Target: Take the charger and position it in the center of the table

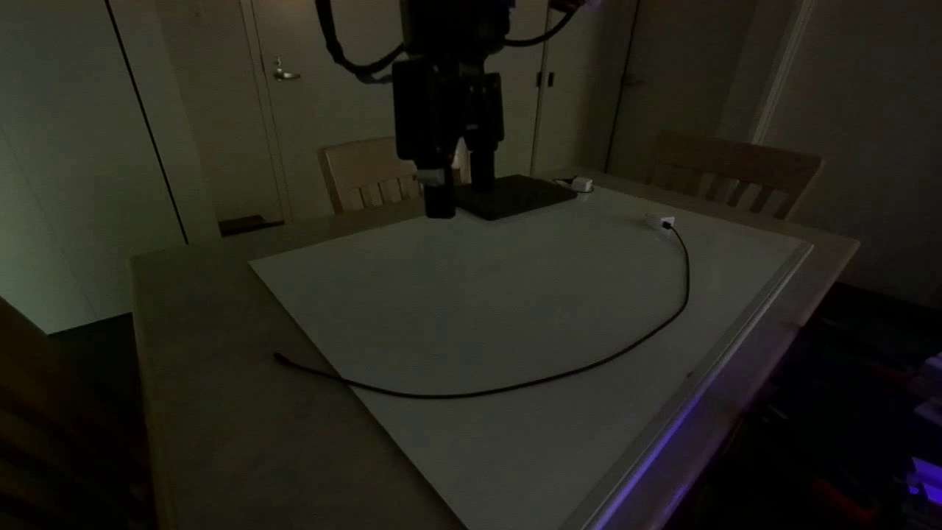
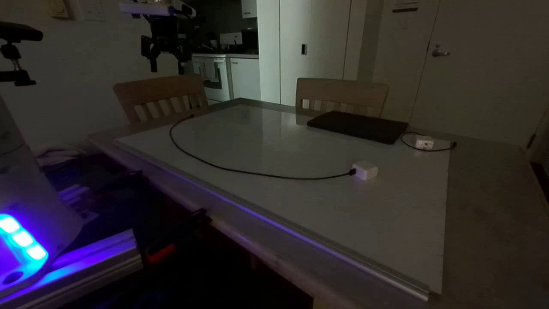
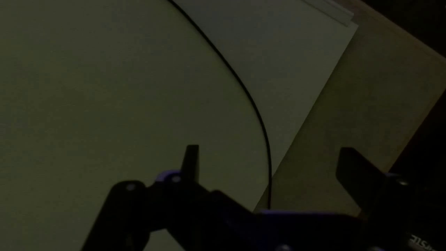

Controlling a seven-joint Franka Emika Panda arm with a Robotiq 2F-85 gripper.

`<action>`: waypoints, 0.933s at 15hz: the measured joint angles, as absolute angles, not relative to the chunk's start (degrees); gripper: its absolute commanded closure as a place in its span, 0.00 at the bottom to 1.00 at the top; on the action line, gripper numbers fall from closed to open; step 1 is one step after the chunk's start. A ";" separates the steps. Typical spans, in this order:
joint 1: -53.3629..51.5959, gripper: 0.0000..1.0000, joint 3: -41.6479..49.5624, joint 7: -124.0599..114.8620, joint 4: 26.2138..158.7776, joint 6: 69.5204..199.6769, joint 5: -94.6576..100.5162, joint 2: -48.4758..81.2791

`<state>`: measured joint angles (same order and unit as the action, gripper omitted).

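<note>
The charger is a long thin black cable with a small whitish plug at one end. It lies in a wide curve on the table. In an exterior view the plug and cable also show. The cable's free end rests past the pale top's edge. My gripper is open and empty, raised above the table; it also shows in an exterior view. In the wrist view the cable runs below and between the open fingers; the plug is out of view there.
A flat dark pad lies at one side of the table, with another small white plug and short black cable beside it. Wooden chairs stand around the table. A metal ledge runs along one edge of the pale top. The room is dim.
</note>
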<state>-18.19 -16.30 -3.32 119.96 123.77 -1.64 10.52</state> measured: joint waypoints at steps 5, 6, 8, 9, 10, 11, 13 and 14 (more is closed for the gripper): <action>-20.63 0.00 -16.32 -3.42 111.91 122.70 4.38 18.97; -21.05 0.00 -16.30 -3.42 110.36 122.54 5.22 20.46; -21.74 0.00 -16.29 -3.37 107.51 122.49 6.09 23.19; -21.97 0.00 -16.28 -2.95 106.26 122.25 6.12 24.40; -22.11 0.00 -16.28 -2.63 105.23 121.84 6.12 25.41; -22.16 0.00 -16.28 -2.51 104.47 121.52 6.12 26.09; -22.17 0.00 -16.28 -2.39 103.93 121.30 6.12 26.51; -22.17 0.00 -16.28 -2.64 103.89 121.37 6.10 26.49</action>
<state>-22.17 -16.28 -2.64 103.89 121.37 6.10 26.49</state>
